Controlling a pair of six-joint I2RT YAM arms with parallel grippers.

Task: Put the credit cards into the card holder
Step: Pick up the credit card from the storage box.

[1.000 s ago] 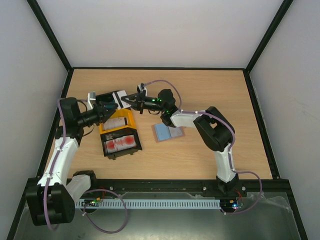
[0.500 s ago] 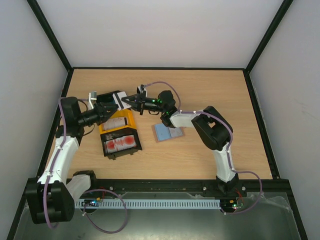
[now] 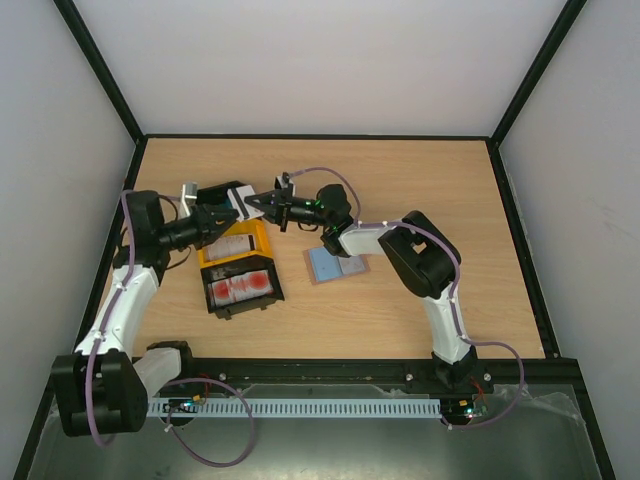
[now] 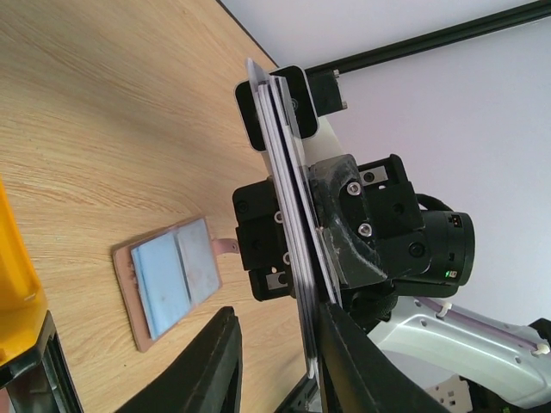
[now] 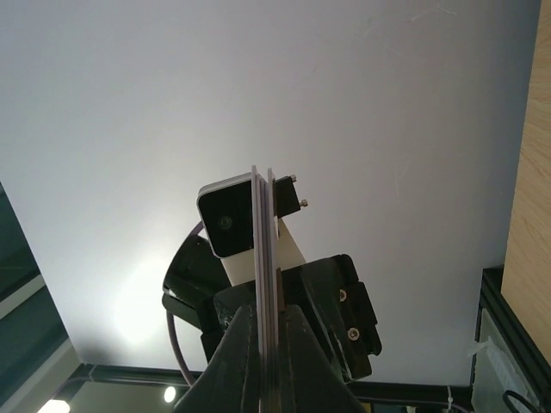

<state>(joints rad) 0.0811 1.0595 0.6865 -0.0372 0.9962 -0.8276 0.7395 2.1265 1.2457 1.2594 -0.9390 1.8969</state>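
Pale, thin plastic credit cards [image 5: 263, 224], stacked edge-on, pinched flat by right gripper [image 5: 269, 314]; left gripper [image 4: 277, 314] spread astride them.

Left jaws parted, right jaws clamped

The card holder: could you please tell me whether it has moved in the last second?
No. The card holder lies just where it was, right of the yellow tray.

You have the table [image 3: 430, 200] bright and evenly lit from above, with only soft, short shadows. In your right wrist view, a pale glare spot lies on the wall [image 5: 142, 314].
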